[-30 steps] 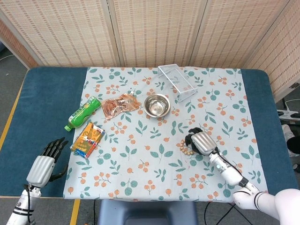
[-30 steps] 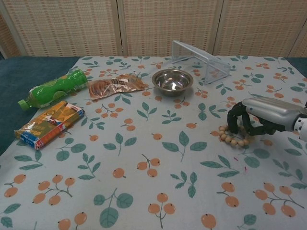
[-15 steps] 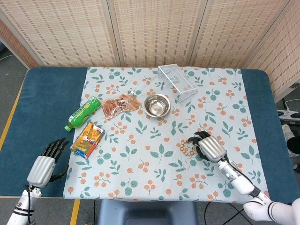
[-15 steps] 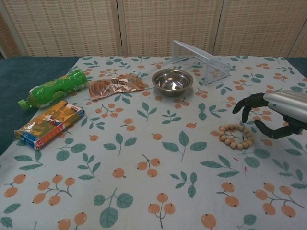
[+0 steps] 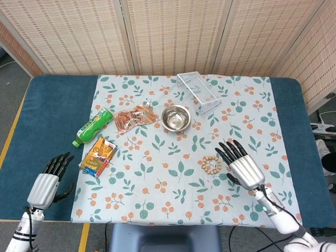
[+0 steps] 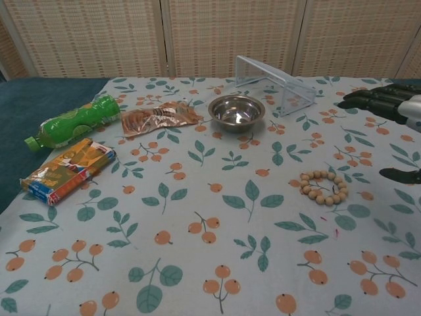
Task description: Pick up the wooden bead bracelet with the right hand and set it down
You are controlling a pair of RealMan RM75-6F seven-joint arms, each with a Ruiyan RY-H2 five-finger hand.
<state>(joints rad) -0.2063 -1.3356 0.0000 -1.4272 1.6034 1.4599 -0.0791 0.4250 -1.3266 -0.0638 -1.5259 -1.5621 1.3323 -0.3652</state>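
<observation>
Currently my right hand (image 5: 245, 167) is above the cloth, fingers spread wide, holding nothing, just right of the wooden bead bracelet (image 5: 211, 165) and clear of it. The bracelet lies flat on the floral tablecloth (image 5: 157, 178), below and right of the steel bowl (image 5: 175, 117). My left hand (image 5: 46, 184) sits open at the table's near-left edge.
</observation>
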